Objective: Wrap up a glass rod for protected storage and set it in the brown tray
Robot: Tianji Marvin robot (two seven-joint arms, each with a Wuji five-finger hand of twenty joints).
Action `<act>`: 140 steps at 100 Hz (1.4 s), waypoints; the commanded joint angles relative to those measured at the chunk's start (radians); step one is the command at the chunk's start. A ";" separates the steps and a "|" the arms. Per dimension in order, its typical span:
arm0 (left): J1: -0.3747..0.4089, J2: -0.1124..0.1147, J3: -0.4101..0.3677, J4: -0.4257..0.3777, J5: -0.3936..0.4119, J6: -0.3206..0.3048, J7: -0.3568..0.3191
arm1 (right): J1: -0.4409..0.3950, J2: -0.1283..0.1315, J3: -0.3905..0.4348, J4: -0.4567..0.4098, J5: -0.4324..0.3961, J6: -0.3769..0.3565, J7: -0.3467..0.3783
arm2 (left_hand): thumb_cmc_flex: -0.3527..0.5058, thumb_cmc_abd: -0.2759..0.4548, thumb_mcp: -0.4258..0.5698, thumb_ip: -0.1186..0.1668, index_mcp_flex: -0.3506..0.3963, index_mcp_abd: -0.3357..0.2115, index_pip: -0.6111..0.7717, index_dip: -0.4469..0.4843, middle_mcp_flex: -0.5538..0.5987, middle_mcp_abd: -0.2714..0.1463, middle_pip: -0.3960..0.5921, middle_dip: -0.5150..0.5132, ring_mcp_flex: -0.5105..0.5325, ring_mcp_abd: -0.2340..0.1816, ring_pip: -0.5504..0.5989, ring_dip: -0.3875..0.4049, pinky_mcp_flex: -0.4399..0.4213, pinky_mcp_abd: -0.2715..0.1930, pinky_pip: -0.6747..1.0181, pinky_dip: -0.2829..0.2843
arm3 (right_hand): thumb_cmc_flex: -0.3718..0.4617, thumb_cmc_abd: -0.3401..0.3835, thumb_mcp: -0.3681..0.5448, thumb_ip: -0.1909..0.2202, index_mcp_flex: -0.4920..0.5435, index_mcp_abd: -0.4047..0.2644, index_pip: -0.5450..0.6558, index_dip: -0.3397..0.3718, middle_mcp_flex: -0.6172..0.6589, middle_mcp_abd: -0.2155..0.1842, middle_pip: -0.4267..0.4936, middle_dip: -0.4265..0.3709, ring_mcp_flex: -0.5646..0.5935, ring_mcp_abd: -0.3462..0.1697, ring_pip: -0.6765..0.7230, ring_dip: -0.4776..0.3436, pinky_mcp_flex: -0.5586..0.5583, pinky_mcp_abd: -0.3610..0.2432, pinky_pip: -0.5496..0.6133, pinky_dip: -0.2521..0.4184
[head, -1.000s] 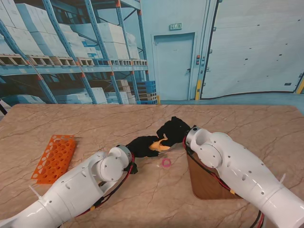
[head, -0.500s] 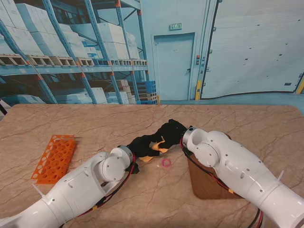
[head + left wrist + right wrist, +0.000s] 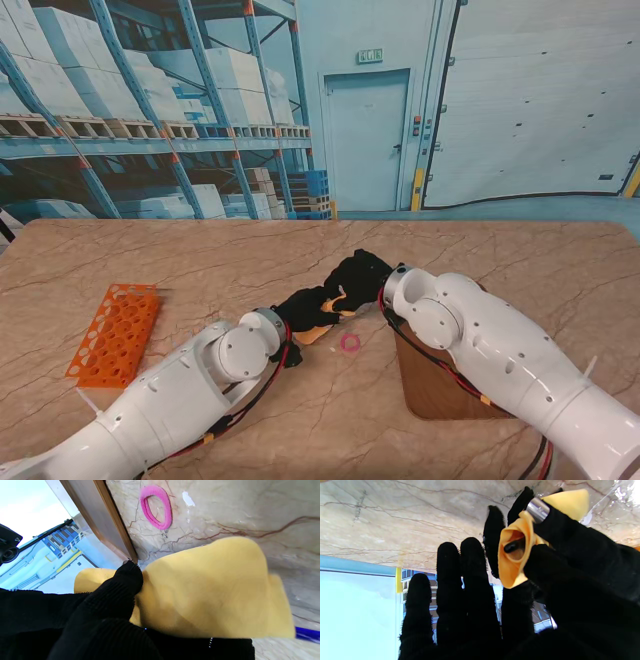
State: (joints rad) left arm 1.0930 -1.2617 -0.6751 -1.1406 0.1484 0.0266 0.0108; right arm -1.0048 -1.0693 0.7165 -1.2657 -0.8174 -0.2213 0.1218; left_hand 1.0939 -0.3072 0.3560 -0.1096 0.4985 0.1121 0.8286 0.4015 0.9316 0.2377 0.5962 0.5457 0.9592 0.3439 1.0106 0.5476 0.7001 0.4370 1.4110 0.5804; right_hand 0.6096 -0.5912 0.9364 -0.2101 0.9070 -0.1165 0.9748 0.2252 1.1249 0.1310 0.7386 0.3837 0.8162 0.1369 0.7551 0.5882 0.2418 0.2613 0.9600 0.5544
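Both hands met just beside the brown tray (image 3: 440, 385). The left hand (image 3: 305, 305) was clamped on the yellow cloth (image 3: 207, 590) rolled around the rod (image 3: 513, 546); the right hand (image 3: 460, 592) was gripping the roll too. Good practice: keep the roll tight, then slip on the pink band (image 3: 350, 342) lying near the tray.

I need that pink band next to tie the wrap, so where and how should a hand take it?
The pink band lies flat on the table, so pinch one side of the loop from straight above. Probably come with the right hand; the tray sits close on its right.
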 commanded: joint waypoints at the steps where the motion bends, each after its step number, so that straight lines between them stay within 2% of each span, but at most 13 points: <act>1: 0.011 -0.008 0.000 -0.012 -0.002 0.008 0.002 | -0.004 -0.002 0.002 -0.012 -0.006 0.003 0.005 | 0.077 0.062 -0.071 -0.009 0.025 -0.062 0.065 0.020 0.032 -0.024 0.072 0.007 0.075 0.007 0.124 0.059 0.104 0.036 0.164 0.009 | 0.056 -0.004 0.016 -0.025 0.018 -0.025 0.024 0.023 0.021 0.044 0.023 0.011 -0.012 -0.012 0.029 0.015 -0.019 0.025 -0.017 0.020; 12: 0.011 -0.007 0.003 -0.011 0.014 0.007 0.009 | -0.007 0.000 0.007 -0.017 -0.009 0.006 0.010 | 0.149 0.133 -0.253 0.020 0.009 -0.060 0.116 0.041 0.065 -0.059 0.277 0.136 0.242 -0.171 0.526 0.251 0.377 -0.260 0.659 -0.085 | 0.056 -0.002 0.013 -0.025 0.018 -0.025 0.023 0.025 0.020 0.042 0.024 0.011 -0.013 -0.013 0.029 0.016 -0.019 0.025 -0.018 0.021; 26: 0.015 -0.006 0.006 -0.014 0.063 0.011 0.044 | -0.014 0.004 0.016 -0.033 -0.004 0.020 0.040 | 0.150 0.148 -0.366 0.046 -0.012 -0.038 0.190 0.057 0.152 -0.140 0.479 0.353 0.310 -0.243 0.635 0.339 0.413 -0.396 0.683 0.229 | 0.057 0.011 0.003 -0.020 0.000 -0.033 0.017 0.028 -0.003 0.039 0.019 0.011 -0.030 -0.011 0.020 0.013 -0.026 0.020 -0.024 0.020; 33: 0.022 -0.009 0.000 -0.017 0.070 0.010 0.064 | -0.023 0.005 0.026 -0.042 0.001 0.030 0.048 | -0.243 -0.100 0.244 -0.017 0.000 -0.027 0.208 0.050 0.199 -0.191 0.521 0.416 0.312 -0.281 0.688 0.322 0.420 -0.439 0.683 0.311 | 0.054 -0.009 -0.005 -0.005 -0.043 -0.025 0.003 0.043 -0.048 0.045 0.022 0.018 -0.050 -0.007 0.013 0.014 -0.032 0.018 -0.031 0.023; 44: 0.027 -0.009 -0.006 -0.015 0.085 -0.015 0.084 | -0.048 0.011 0.058 -0.068 -0.017 0.032 0.055 | -0.541 -0.219 0.451 0.033 -0.008 0.017 0.092 0.120 0.192 -0.266 0.554 0.467 0.312 -0.338 0.703 0.313 0.425 -0.501 0.683 0.329 | -0.049 -0.071 0.024 0.020 -0.157 0.009 -0.116 0.094 -0.186 0.051 0.012 0.028 -0.115 -0.005 -0.005 0.018 -0.045 0.012 -0.053 0.041; 56: 0.040 -0.012 -0.020 -0.020 0.076 -0.037 0.103 | -0.089 0.015 0.111 -0.105 -0.048 0.029 0.047 | -0.651 -0.205 0.402 0.020 -0.048 0.018 0.041 0.118 0.171 -0.255 0.550 0.472 0.312 -0.339 0.703 0.313 0.426 -0.510 0.683 0.330 | -0.154 -0.050 0.009 0.123 -0.232 0.035 -0.336 0.261 -0.331 0.057 -0.014 0.022 -0.181 -0.001 -0.039 0.010 -0.059 0.005 -0.075 0.059; 71: 0.063 -0.015 -0.047 -0.046 0.032 -0.046 0.111 | -0.149 0.013 0.180 -0.154 -0.063 0.040 0.014 | -0.553 0.084 0.181 0.043 -0.064 -0.012 -0.004 0.105 0.172 -0.203 0.539 0.472 0.311 -0.279 0.706 0.328 0.423 -0.450 0.683 0.361 | -0.179 -0.034 -0.048 0.131 -0.332 0.039 -0.354 0.291 -0.436 0.067 -0.028 0.017 -0.212 0.001 -0.058 0.005 -0.065 -0.001 -0.082 0.063; 86: 0.084 -0.008 -0.070 -0.079 0.019 -0.046 0.109 | -0.212 0.007 0.248 -0.203 -0.064 0.049 -0.031 | -0.076 0.300 -0.361 0.021 -0.097 -0.040 -0.011 0.021 0.173 -0.163 0.510 0.446 0.311 -0.244 0.708 0.333 0.420 -0.409 0.683 0.381 | -0.189 -0.021 -0.068 0.137 -0.349 0.040 -0.351 0.297 -0.458 0.077 -0.025 0.015 -0.218 0.005 -0.057 0.005 -0.064 -0.003 -0.079 0.068; 98: 0.101 -0.001 -0.090 -0.103 0.024 -0.055 0.113 | -0.262 0.004 0.300 -0.241 -0.073 0.047 -0.063 | 0.052 0.255 -0.385 0.016 -0.112 -0.029 -0.012 0.005 0.173 -0.139 0.469 0.413 0.311 -0.241 0.710 0.332 0.420 -0.401 0.683 0.389 | -0.190 -0.017 -0.073 0.142 -0.348 0.042 -0.347 0.301 -0.461 0.080 -0.023 0.013 -0.218 0.009 -0.053 0.007 -0.062 -0.003 -0.075 0.072; 123: 0.146 0.019 -0.137 -0.170 0.025 -0.077 0.103 | -0.355 0.006 0.393 -0.306 -0.124 0.008 -0.119 | 0.172 0.136 -0.343 0.023 -0.045 -0.042 0.095 0.014 0.172 -0.098 0.447 0.353 0.311 -0.226 0.709 0.324 0.419 -0.387 0.683 0.405 | -0.188 -0.017 -0.070 0.148 -0.357 0.042 -0.343 0.305 -0.474 0.080 -0.017 0.010 -0.217 0.007 -0.045 0.007 -0.050 -0.010 -0.059 0.078; 125: 0.150 0.022 -0.141 -0.176 0.026 -0.078 0.100 | -0.362 0.006 0.400 -0.309 -0.130 0.004 -0.124 | 0.101 0.102 -0.237 0.028 -0.049 -0.028 0.132 0.004 0.173 -0.098 0.447 0.331 0.310 -0.221 0.709 0.322 0.419 -0.376 0.683 0.411 | -0.188 -0.017 -0.069 0.148 -0.359 0.042 -0.343 0.305 -0.474 0.080 -0.016 0.010 -0.216 0.007 -0.044 0.007 -0.048 -0.011 -0.057 0.079; 128: 0.157 0.024 -0.147 -0.185 0.028 -0.080 0.100 | -0.373 0.007 0.409 -0.314 -0.140 -0.001 -0.131 | -0.214 -0.024 0.302 0.032 -0.021 -0.050 0.179 0.054 0.173 -0.091 0.448 0.335 0.311 -0.222 0.710 0.323 0.419 -0.380 0.683 0.409 | -0.188 -0.017 -0.067 0.149 -0.364 0.043 -0.343 0.305 -0.477 0.080 -0.016 0.010 -0.216 0.007 -0.043 0.008 -0.047 -0.012 -0.054 0.080; 140: 0.185 0.032 -0.172 -0.219 0.040 -0.088 0.105 | -0.409 0.009 0.435 -0.328 -0.166 -0.015 -0.151 | -0.318 -0.096 0.526 0.060 0.023 -0.074 0.340 0.205 0.189 -0.076 0.445 0.328 0.310 -0.206 0.709 0.319 0.418 -0.369 0.683 0.416 | -0.187 -0.019 -0.060 0.148 -0.367 0.043 -0.337 0.308 -0.483 0.082 -0.010 0.009 -0.215 0.007 -0.039 0.007 -0.046 -0.013 -0.043 0.080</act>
State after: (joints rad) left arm 1.2576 -1.2343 -0.8378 -1.3408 0.1832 -0.0554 0.1120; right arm -1.3922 -1.0649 1.1501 -1.5824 -0.9828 -0.2296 -0.0288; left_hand 0.8143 -0.3558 0.7672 -0.0974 0.4985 0.0862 1.0872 0.5469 1.0869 0.0993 1.0416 0.8790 1.2336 0.0802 1.6311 0.8536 1.0877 0.1354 1.8249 0.9580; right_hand 0.4597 -0.6055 0.8719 -0.0980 0.5695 -0.0873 0.6273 0.5253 0.6696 0.1890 0.7228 0.3984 0.6263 0.1367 0.7059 0.5904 0.1925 0.2601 0.8969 0.6135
